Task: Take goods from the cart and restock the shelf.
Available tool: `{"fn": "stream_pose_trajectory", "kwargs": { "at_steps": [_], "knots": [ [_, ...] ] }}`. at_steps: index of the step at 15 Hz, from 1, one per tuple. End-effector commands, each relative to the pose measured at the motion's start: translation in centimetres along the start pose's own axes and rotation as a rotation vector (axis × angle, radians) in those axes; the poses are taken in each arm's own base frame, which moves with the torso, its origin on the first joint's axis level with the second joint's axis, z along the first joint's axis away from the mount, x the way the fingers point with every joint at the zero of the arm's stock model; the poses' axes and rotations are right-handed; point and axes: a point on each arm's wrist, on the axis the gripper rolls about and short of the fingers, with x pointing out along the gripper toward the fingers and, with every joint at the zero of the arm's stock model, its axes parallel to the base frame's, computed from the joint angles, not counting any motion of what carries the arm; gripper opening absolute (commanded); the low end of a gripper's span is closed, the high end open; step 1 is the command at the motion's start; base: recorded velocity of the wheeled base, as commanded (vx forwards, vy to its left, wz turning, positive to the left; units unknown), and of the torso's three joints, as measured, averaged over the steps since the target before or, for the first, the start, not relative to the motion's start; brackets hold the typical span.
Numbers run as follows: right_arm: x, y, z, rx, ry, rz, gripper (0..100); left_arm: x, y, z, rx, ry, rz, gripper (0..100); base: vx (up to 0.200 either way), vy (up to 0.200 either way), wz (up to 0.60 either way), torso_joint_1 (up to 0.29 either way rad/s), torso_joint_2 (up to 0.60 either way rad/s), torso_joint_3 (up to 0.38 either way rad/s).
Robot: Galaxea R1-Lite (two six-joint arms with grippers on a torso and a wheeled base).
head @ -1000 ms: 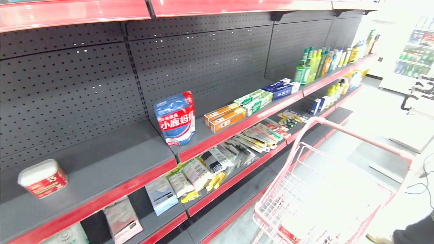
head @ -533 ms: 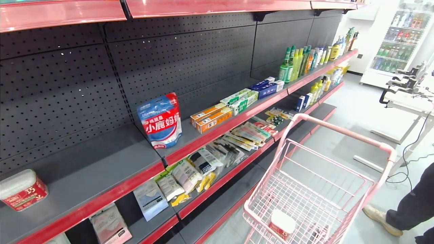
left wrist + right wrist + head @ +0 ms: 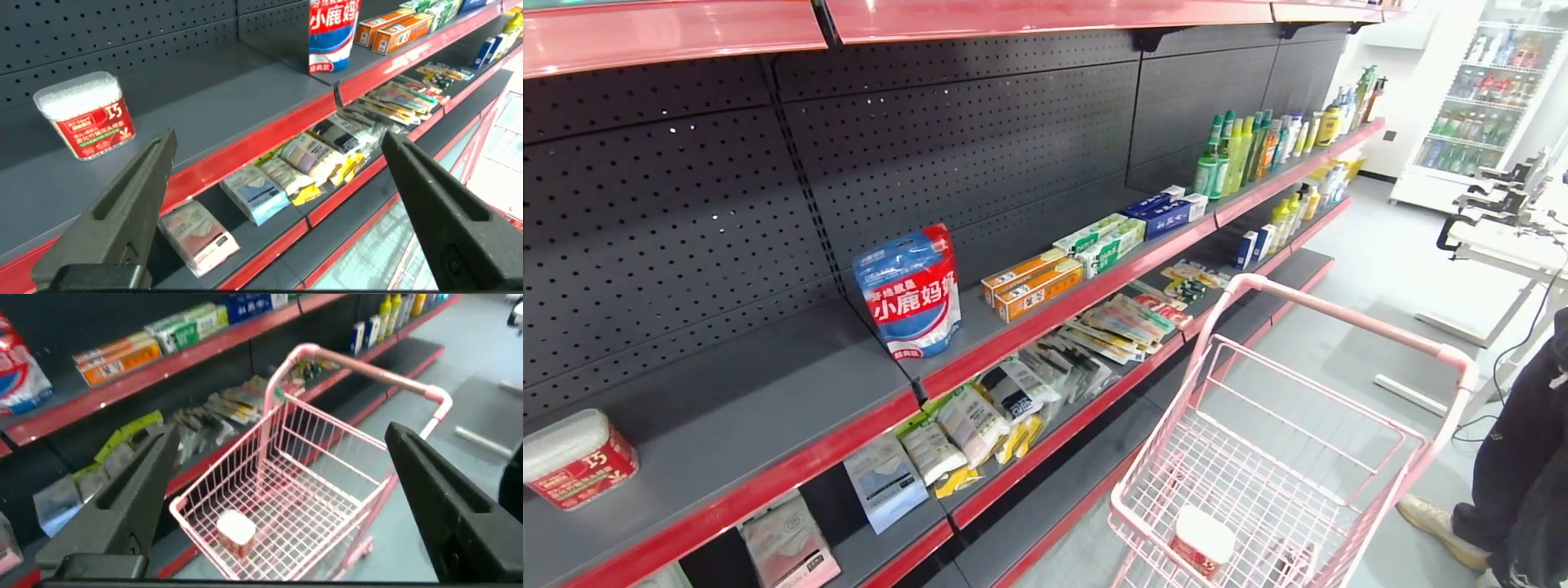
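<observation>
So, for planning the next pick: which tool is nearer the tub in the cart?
Right. The right tool is open over the cart, tub below; left tool faces the shelf instead.

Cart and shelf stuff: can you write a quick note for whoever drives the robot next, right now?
Left gripper: open, empty, facing the shelf.
Right gripper: open, empty, facing the pink cart.
Goods: one white-lidded tub sits in the cart. A matching tub stands on the shelf, left of the blue-and-red pouch.
Done: one tub is shelved.
Left: pick up the cart's tub and shelve it, probably beside its match.
</observation>
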Motion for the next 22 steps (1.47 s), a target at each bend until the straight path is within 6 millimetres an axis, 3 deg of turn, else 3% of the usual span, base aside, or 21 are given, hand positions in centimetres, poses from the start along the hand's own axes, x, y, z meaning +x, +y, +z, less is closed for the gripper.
{"fn": "stream_pose_trajectory", "kwargs": {
  "at_steps": [1, 3, 5, 8, 12, 20, 22],
  "knots": [
    [12.6, -0.7, 2.2, -0.021, 0.41, -0.048, 100, 0.0, 0.0, 0.0, -0.004, 0.002, 0.002, 100, 0.0, 0.0, 0.0, 0.0, 0.0, 0.0],
    [17.2, 0.5, -2.3, -0.109, 0.691, 0.038, 100, 0.0, 0.0, 0.0, -0.001, 0.0, 0.001, 100, 0.0, 0.0, 0.0, 0.0, 0.0, 0.0],
    [19.3, 1.5, -5.9, -0.202, 0.864, 0.119, 100, 0.0, 0.0, 0.0, -0.002, 0.002, 0.001, 100, 0.0, 0.0, 0.0, 0.0, 0.0, 0.0],
    [19.9, 3.2, -7.9, -0.273, 0.956, 0.212, 100, 0.0, 0.0, 0.0, -0.004, 0.002, 0.001, 100, 0.0, 0.0, 0.0, 0.0, 0.0, 0.0],
    [21.3, 3.7, -10.1, -0.327, 1.041, 0.25, 100, 0.0, 0.0, 0.0, -0.002, 0.002, 0.001, 100, 0.0, 0.0, 0.0, 0.0, 0.0, 0.0],
    [25.9, 4.8, -15.6, -0.492, 1.002, 0.416, 100, 0.0, 0.0, 0.0, -0.001, 0.002, -0.001, 100, 0.0, 0.0, 0.0, -0.083, 0.18, 0.094],
    [26.1, 4.9, -16.4, -0.489, 1.025, 0.46, 100, 0.0, 0.0, 0.0, 0.001, 0.002, -0.001, 100, 0.0, 0.0, 0.0, -0.107, 0.22, 0.115]
  ]
}}
